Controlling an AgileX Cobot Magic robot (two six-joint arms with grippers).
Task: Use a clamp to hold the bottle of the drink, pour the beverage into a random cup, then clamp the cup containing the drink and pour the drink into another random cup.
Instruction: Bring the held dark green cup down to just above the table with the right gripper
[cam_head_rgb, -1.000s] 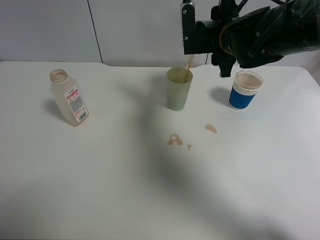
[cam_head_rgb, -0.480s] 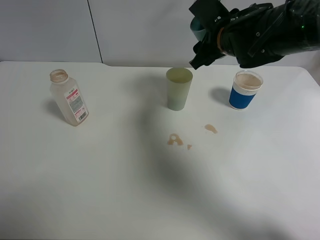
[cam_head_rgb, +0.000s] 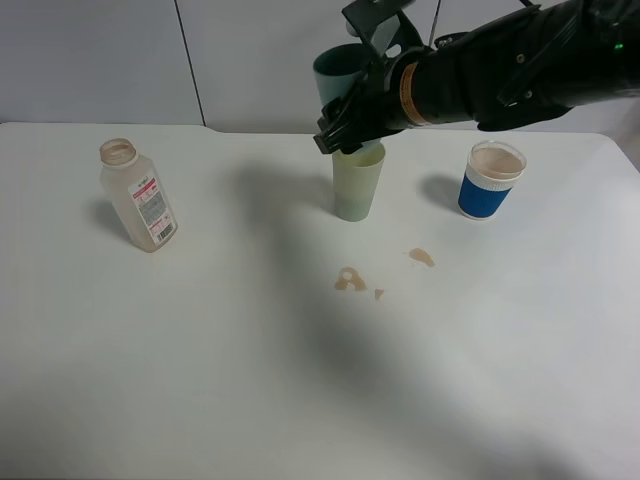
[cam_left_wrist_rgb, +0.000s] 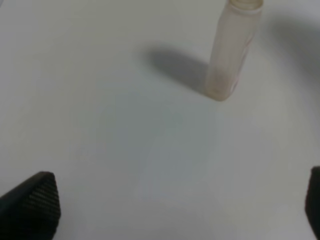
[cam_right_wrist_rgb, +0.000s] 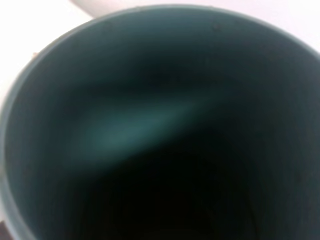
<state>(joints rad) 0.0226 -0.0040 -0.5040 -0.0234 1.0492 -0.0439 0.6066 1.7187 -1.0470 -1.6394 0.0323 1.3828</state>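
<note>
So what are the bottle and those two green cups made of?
The bottle looks like clear plastic: see-through walls, printed paper-like label. The dark teal cup held in the right tool seems matte plastic, with a dull inside. The pale green cup looks like slightly translucent plastic, though I can't be sure.

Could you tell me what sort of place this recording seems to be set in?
Probably a robot test bench, not a kitchen: a bare white table against plain grey wall panels, holding only a clear labelled plastic bottle, a pale green plastic tumbler and a blue-sleeved white cup.

Blue-sleeved white cup (cam_head_rgb: 491, 181) upright at right of white table (cam_head_rgb: 200, 350). Brown spill spots (cam_head_rgb: 352, 280) mid-table, another (cam_head_rgb: 421, 257) nr the cup.
</note>
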